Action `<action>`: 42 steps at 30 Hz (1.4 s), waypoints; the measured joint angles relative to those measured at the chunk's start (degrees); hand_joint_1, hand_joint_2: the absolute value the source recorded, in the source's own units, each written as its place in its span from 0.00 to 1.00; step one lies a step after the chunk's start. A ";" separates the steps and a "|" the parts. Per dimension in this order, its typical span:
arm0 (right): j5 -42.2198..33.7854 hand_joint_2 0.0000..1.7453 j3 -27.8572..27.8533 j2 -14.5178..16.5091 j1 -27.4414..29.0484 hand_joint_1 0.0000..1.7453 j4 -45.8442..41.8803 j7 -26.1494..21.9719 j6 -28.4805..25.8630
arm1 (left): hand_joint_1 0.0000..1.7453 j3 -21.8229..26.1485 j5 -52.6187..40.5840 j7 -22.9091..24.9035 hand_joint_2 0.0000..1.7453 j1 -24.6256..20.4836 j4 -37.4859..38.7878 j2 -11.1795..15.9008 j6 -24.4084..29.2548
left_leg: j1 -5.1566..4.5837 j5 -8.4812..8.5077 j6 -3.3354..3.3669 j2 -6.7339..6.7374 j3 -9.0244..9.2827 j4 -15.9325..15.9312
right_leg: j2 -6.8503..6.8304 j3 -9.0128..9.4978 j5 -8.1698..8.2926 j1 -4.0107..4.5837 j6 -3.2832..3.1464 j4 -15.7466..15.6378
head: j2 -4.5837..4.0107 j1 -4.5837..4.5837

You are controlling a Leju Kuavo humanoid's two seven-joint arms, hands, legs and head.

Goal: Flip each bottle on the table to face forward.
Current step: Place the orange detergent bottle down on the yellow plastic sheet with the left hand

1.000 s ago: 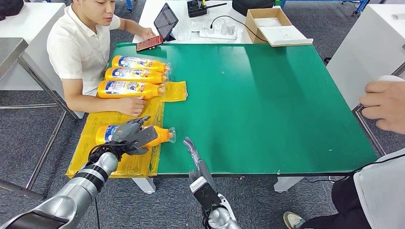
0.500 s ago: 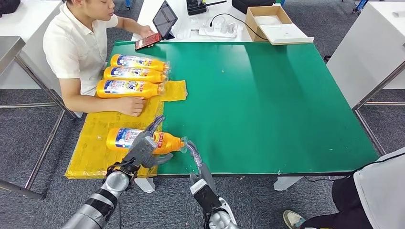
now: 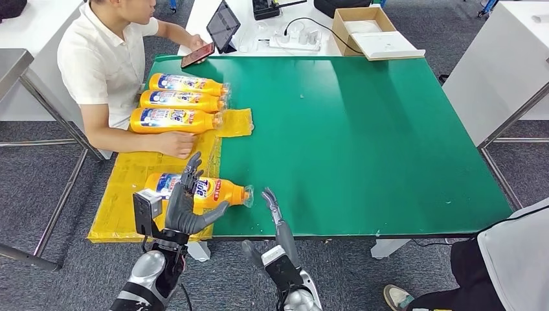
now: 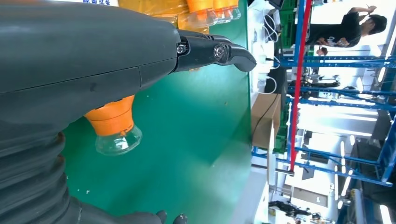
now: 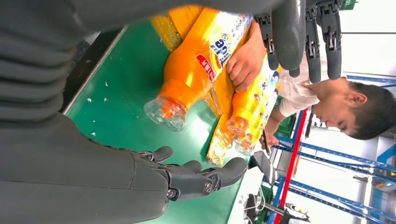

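Nearest bottle lies on its side at the tabletop's 7 o'clock edge, label up — apparently turned. Left hand spread, hovering over it, holding nothing. Right hand at its 3 o'clock, fingers straight, empty.

A seated person holds a phone beside a tablet.

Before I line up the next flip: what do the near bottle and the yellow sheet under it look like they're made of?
Near bottle: looks like glossy orange plastic with a printed label and a clear, see-through cap; highlights run along its body.
Yellow sheet: probably thin translucent plastic film or a bag, shiny and wrinkled, lying flat over the table's edge.
The green table top looks somewhat glossy, perhaps a mat; I cannot tell the material.
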 joint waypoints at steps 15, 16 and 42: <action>-3.87 1.00 1.45 -2.04 3.30 0.00 -6.43 0.00 -6.02 | 0.00 0.63 7.09 -3.44 1.00 7.83 -11.97 -1.67 0.13 | -0.01 -0.05 0.02 0.00 -0.11 0.00 | 0.00 -0.10 -0.02 -0.01 0.00 -0.01 | 0.00 0.01; -3.93 1.00 1.42 -2.29 3.98 0.00 -8.23 -0.01 -7.46 | 0.00 0.63 7.40 -3.32 1.00 8.74 -13.21 -1.67 0.21 | -0.01 -0.05 0.02 0.00 -0.12 0.00 | 0.00 -0.11 -0.02 -0.01 0.00 -0.02 | 0.00 0.01; -2.97 1.00 -2.38 -3.44 11.24 0.00 -24.52 0.29 -15.62 | 0.00 -3.45 -1.78 -5.44 1.00 17.03 -20.27 0.21 2.76 | -0.01 -0.06 0.02 0.01 -0.16 0.00 | 0.00 -0.17 -0.02 0.00 0.00 -0.02 | 0.00 0.00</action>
